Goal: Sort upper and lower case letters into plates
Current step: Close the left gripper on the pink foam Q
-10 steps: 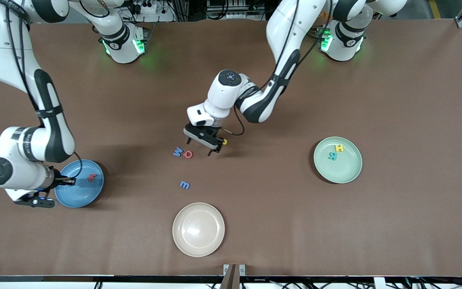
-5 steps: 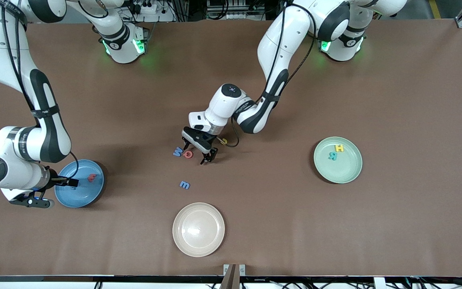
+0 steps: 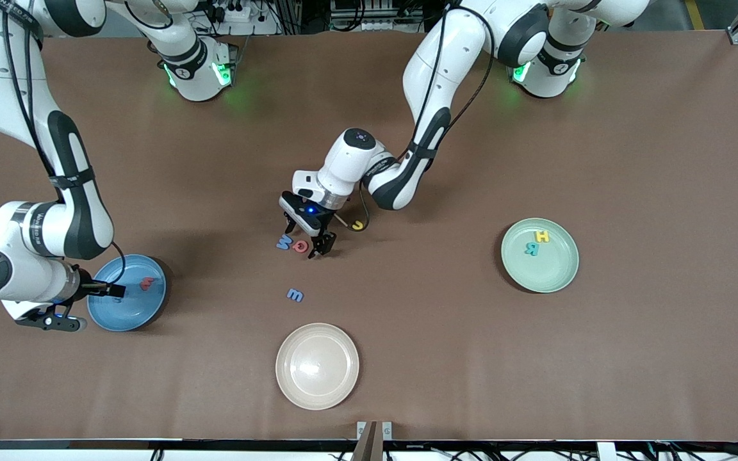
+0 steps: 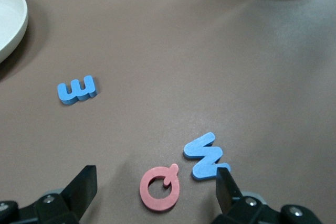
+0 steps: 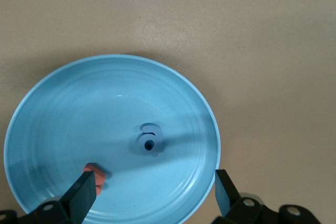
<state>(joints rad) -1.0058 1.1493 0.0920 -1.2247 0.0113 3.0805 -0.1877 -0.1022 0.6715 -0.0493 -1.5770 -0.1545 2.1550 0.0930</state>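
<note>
My left gripper [image 3: 305, 240] is open low over the table's middle, its fingers either side of a red Q [image 4: 146, 192] without touching it. A blue W [image 4: 203, 155] lies right beside one fingertip [image 4: 227, 187]. A blue E-like letter [image 3: 295, 294] lies nearer the camera, and a yellow c [image 3: 358, 225] lies toward the left arm's end. My right gripper [image 5: 155, 195] hangs open over the blue plate [image 3: 127, 310], which holds a blue a [image 5: 150, 142] and a red letter [image 3: 146, 282]. The mint green plate [image 3: 555, 272] holds a yellow H [image 3: 541, 236] and a teal R [image 3: 531, 249].
A cream plate [image 3: 317, 365] stands near the front edge, nearer the camera than the loose letters. Bare brown table lies between the letter cluster and the green plate.
My left gripper moved from over the yellow c toward the right arm's end and now straddles the red Q. The right arm shifted only slightly over the blue plate.
</note>
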